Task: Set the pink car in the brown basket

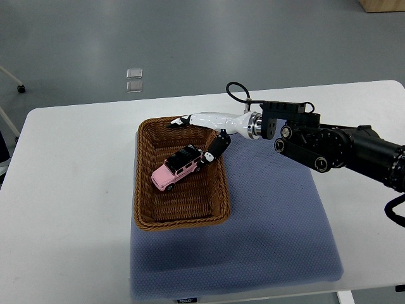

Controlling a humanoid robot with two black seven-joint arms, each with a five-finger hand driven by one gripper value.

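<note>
Nearest the camera, at the bottom of the top view, lies one blue-grey mat spread over the white table, with a small dark label on its near edge. One brown wicker basket sits on the mat's left part, its long axis running away from the camera and its far end reaching past the mat onto bare table.

One pink car rests inside the basket, on the woven floor in the middle to far half. It has a dark roof rack and lies diagonally, one end pointing toward the basket's far right corner, the other toward its near left.

Only one arm shows: the black right arm, entering from the right edge and ending in a white-shelled right hand reaching over the basket's far right corner. Dark fingers hang just beside the car's far right end; whether they touch the roof rack or stand just clear cannot be told, but the hand is open and has let go of the car. The car lies down and to the left of the hand. No left arm is visible.

Since the car sits within the basket walls, the placing looks essentially done; what remains, if anything, is probably clearing the hand without nudging the car.

Beyond the table, two small clear square items lie on the grey floor.
</note>
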